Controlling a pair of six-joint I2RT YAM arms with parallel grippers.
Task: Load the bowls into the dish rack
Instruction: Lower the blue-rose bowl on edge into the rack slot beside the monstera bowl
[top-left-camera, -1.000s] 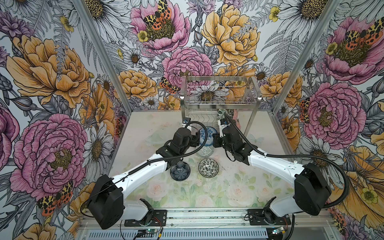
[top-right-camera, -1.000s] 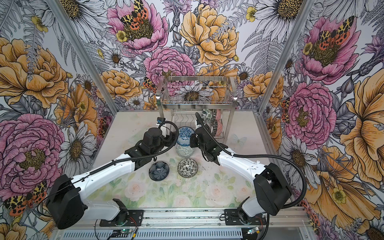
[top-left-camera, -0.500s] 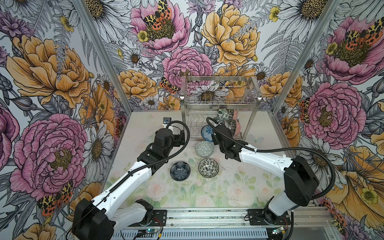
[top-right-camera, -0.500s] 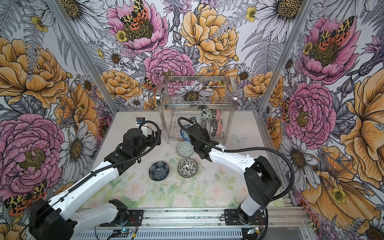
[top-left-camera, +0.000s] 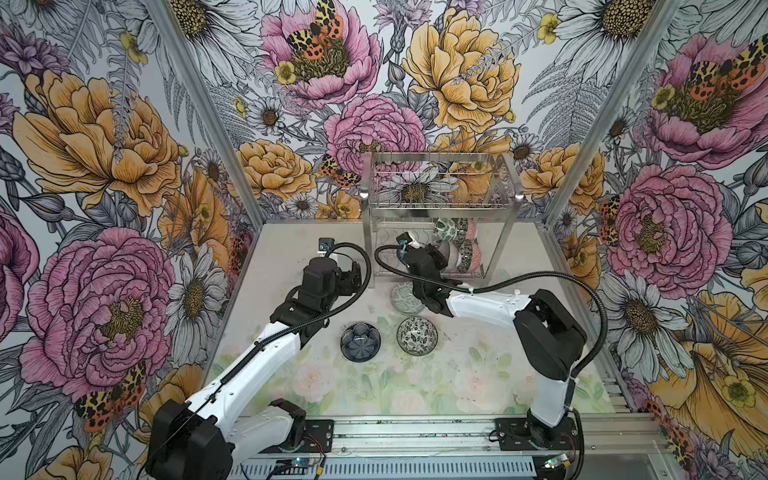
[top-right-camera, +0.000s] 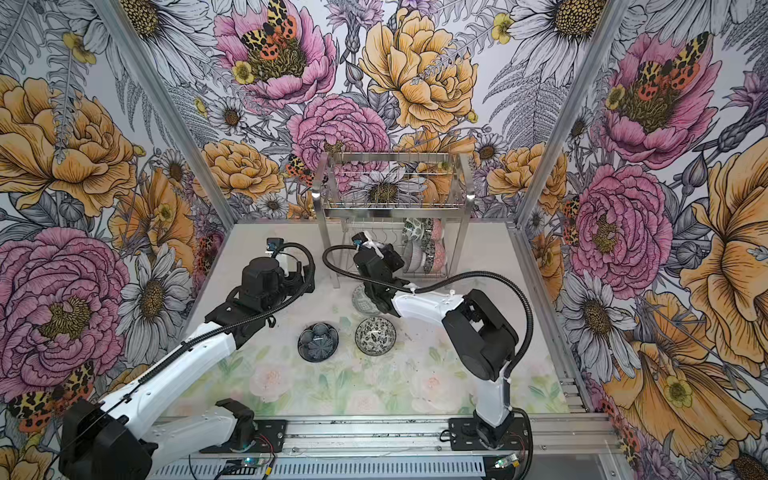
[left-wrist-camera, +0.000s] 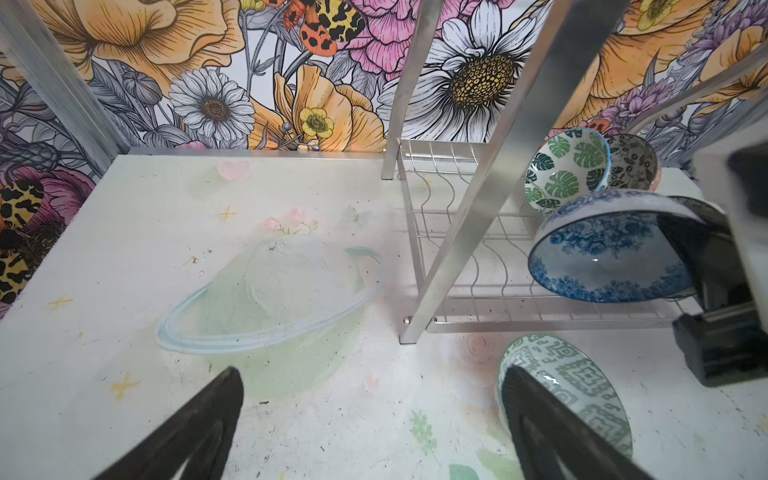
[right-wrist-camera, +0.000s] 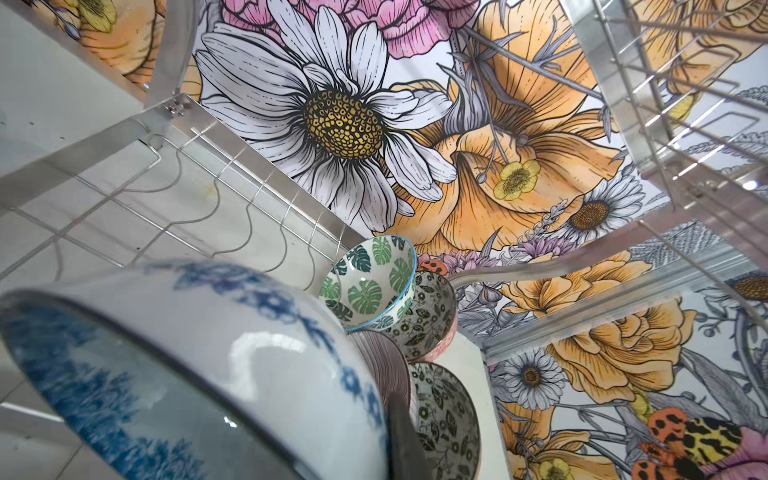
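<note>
Dish rack (top-left-camera: 440, 212): patterned bowls (top-left-camera: 444, 227) on edge in lower tier, blue bowl (left-wrist-camera: 602, 249) tilted alongside; three bowls (top-left-camera: 417, 335) upright outside.

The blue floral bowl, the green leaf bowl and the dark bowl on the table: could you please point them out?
blue floral bowl (left-wrist-camera: 602, 253): left wrist view, its inside.
green leaf bowl (left-wrist-camera: 567, 166): left wrist view, its patterned wall.
dark bowl (top-left-camera: 360, 342): a top view, its centre.

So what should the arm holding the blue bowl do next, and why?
Probably lower the blue bowl into a free slot of the dish rack: the right fingers grip its rim, and it hangs tilted over the lower shelf's bare wavy wires.
</note>
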